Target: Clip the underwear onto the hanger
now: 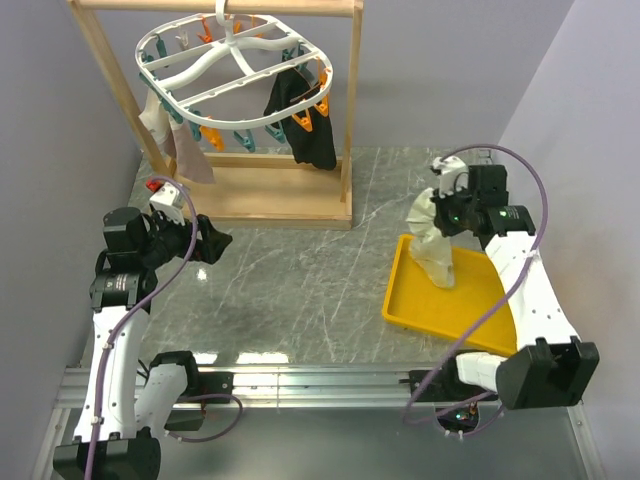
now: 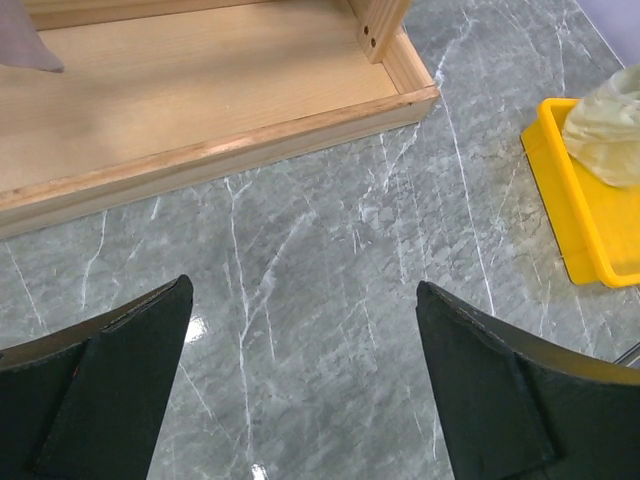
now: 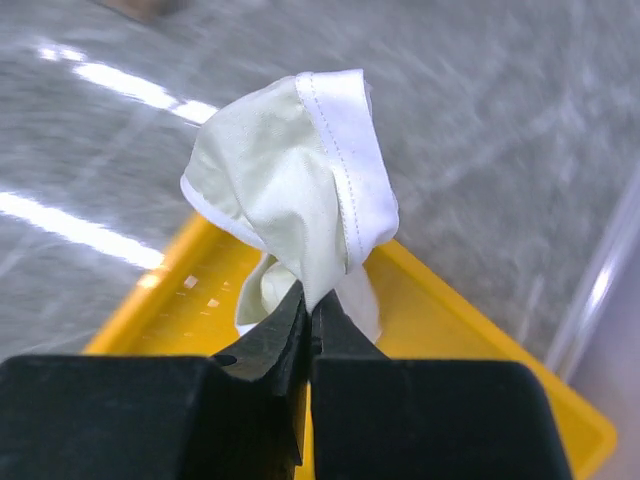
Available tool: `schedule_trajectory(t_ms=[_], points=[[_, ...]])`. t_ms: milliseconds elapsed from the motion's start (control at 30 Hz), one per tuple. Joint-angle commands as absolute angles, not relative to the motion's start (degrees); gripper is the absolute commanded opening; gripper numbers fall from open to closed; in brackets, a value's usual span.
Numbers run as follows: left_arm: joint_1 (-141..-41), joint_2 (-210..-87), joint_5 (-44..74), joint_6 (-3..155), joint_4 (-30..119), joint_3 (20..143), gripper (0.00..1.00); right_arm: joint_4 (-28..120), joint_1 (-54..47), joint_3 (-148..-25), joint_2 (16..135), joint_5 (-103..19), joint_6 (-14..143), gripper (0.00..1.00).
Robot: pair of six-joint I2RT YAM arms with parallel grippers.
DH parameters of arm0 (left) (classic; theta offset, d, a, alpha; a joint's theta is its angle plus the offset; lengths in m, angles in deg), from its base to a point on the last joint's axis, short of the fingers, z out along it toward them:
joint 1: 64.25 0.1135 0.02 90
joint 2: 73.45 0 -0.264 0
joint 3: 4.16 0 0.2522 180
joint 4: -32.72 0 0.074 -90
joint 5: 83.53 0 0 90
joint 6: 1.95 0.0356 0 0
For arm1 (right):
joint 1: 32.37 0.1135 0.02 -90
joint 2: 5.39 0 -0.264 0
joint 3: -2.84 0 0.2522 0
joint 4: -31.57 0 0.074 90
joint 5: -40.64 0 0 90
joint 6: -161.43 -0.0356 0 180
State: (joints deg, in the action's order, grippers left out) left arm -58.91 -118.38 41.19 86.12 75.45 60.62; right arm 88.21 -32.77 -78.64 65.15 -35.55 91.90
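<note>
The underwear (image 1: 432,240), a pale cream bundle with a white stitched hem, is found at the right side of the table, gathered into a hanging bunch over the yellow tray (image 1: 400,290). It is pinched at one fold by the right gripper (image 1: 452,200), whose black fingers are seen in the right wrist view pressed together on the fabric, with the cloth (image 3: 300,190) bulging out beyond the fingertips of that gripper (image 3: 310,300) and the tray (image 3: 480,320) lying beneath. The lower end of the garment is seen over the tray's inner floor; whether it touches the tray cannot be told. The tray is set on the grey marbled table (image 1: 300,280), near its front right corner. The hanger (image 1: 235,60) is hung well apart from the underwear, at the far left of the table, from the top bar of a wooden rack (image 1: 345,130); teal and orange clips are dangled around its white rim. A black garment (image 1: 300,120) is clipped at its right side and a beige-pink cloth (image 1: 185,150) at its left. The left gripper (image 1: 212,243) is held high over the bare table just in front of the rack's base, with its jaws spread wide and nothing between them (image 2: 302,300); the rack's base (image 2: 200,110) and the tray's corner (image 2: 560,200) are seen beyond it.
</note>
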Motion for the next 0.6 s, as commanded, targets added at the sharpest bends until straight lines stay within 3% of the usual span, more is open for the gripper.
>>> schedule_trajectory(t_ms=[0, 267, 400, 567], points=[[-58.8, -118.7, 42.7, 86.5, 75.1, 63.1, 0.99, 91.3, -26.2, -82.8, 62.2, -30.6, 92.1, 0.0], [-58.7, -119.4, 41.8, 86.3, 76.1, 64.4, 0.99, 90.2, -9.7, -82.4, 59.8, -21.4, 89.9, 0.0], [-58.7, -119.2, 41.7, 86.6, 76.9, 65.0, 0.99, 88.1, 0.6, -77.2, 63.3, -24.0, 89.8, 0.0], [-58.7, -119.5, 41.1, 87.3, 78.0, 66.3, 0.99, 86.3, 4.9, -75.0, 72.3, -30.3, 88.9, 0.0]])
